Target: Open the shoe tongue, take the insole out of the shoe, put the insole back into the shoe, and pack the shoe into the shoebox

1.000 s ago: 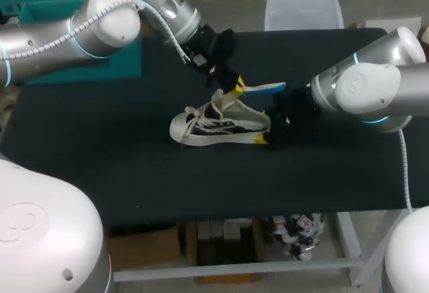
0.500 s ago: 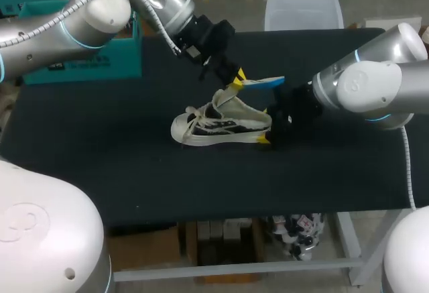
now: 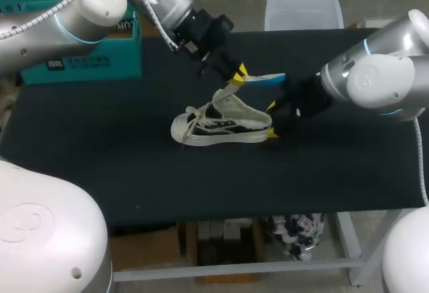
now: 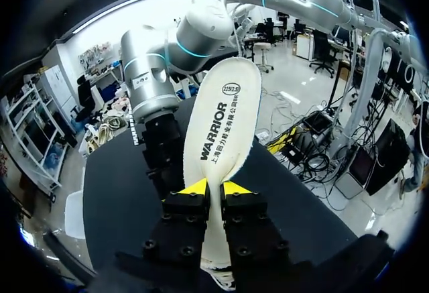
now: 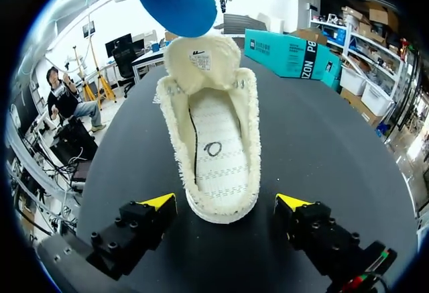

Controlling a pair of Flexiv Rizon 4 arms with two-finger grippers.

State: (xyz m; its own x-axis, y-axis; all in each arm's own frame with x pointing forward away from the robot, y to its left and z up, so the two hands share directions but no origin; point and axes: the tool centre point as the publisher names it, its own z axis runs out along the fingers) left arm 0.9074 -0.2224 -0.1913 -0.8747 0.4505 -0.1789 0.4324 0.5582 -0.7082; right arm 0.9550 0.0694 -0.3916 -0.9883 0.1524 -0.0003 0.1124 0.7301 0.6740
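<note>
Insole (image 4: 224,125) has its middle inside the pinching left claw (image 4: 214,187).

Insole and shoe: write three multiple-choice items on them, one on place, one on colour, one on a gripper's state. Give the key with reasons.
1. Where is the insole?
A. Inside the shoe
B. In the air above the shoe, in the left gripper
C. Under the shoe

2. What colour is the insole's underside in the head view?
A. Blue
B. Red
C. Black

3. How is the right gripper?
A. Shut on the shoe's heel
B. Open, one finger on each side of the shoe's heel, apart from it
C. Shut on the insole

Key:
1 B: the left wrist view shows the yellow tips pinching the insole, and the right wrist view shows the shoe's inside bare.
2 A: it shows bright blue.
3 B: the right wrist view shows a gap between each finger and the heel.
</note>
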